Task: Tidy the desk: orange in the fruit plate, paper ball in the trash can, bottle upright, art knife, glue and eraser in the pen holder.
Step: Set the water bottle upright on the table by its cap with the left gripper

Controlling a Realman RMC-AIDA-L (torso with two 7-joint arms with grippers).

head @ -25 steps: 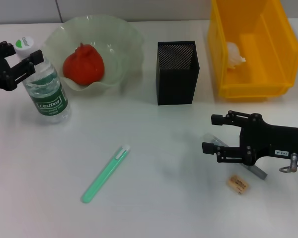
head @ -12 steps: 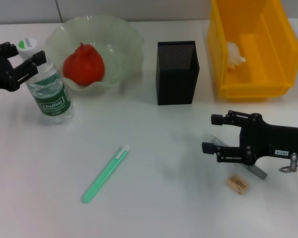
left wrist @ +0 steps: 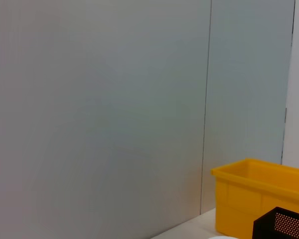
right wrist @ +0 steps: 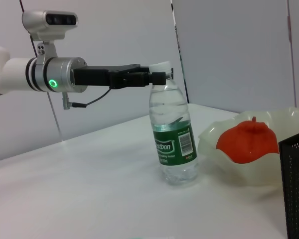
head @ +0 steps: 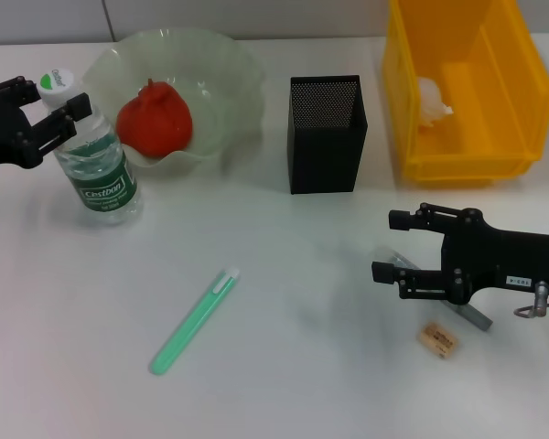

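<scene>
Office or lab-type test room. Evidence: plain white tabletop (head: 284, 384); bare grey wall panels (left wrist: 99, 114) with vertical seams behind it; desk items laid out, including a black mesh pen holder (head: 325, 134) and a yellow plastic trash can (head: 467, 87).

left gripper (head: 53, 108): far left, arm reaching in level from the left edge, fingers closed on the bottle (head: 93, 160) neck | right gripper (head: 390, 247): near right, arm lying low, pointing left, fingers spread apart, holding nothing
</scene>
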